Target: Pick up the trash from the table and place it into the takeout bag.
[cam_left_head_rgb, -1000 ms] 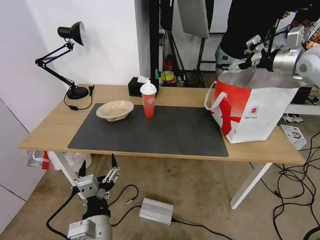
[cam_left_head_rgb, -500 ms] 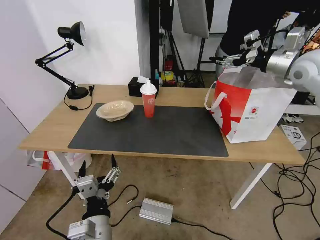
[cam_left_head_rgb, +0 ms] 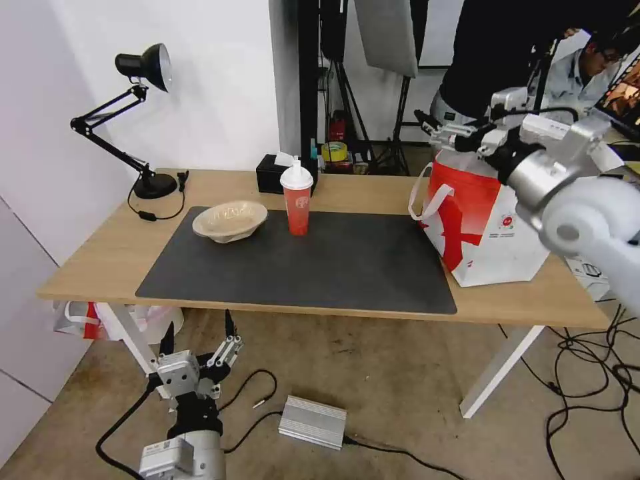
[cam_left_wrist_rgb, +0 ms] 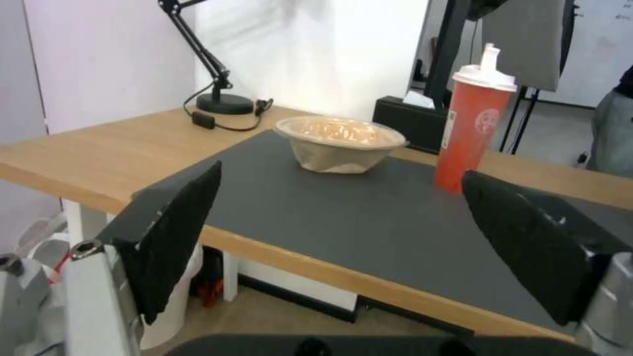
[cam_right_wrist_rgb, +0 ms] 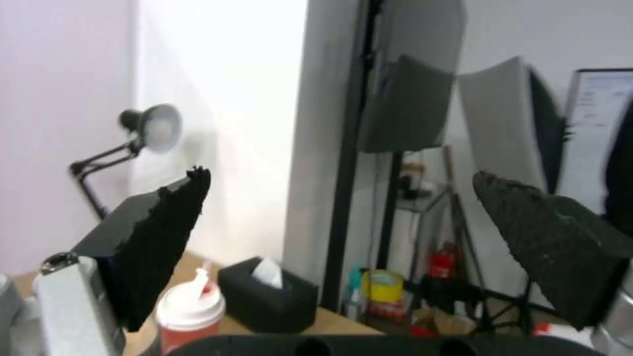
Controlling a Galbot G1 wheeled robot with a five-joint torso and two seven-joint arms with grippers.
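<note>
- Right gripper [cam_left_head_rgb: 445,131] hangs empty with jaws spread, just above the bag's [cam_left_head_rgb: 493,230] near-left top corner.
- Left gripper [cam_left_head_rgb: 197,331] is parked in front of the worktop's [cam_left_head_rgb: 93,267] front edge, jaws wide apart and holding nothing.
- Cup [cam_left_head_rgb: 297,198] stands upright on the mat [cam_left_head_rgb: 320,267], well away from the right gripper, toward the lamp side. It looks light and thin-walled, likely slippery; a mid-body squeeze under the lid seems safest.
- Pulp bowl [cam_left_head_rgb: 230,221] sits just left of the cup. It is probably light, stiff and crushable, so I would pinch the rim.
</note>
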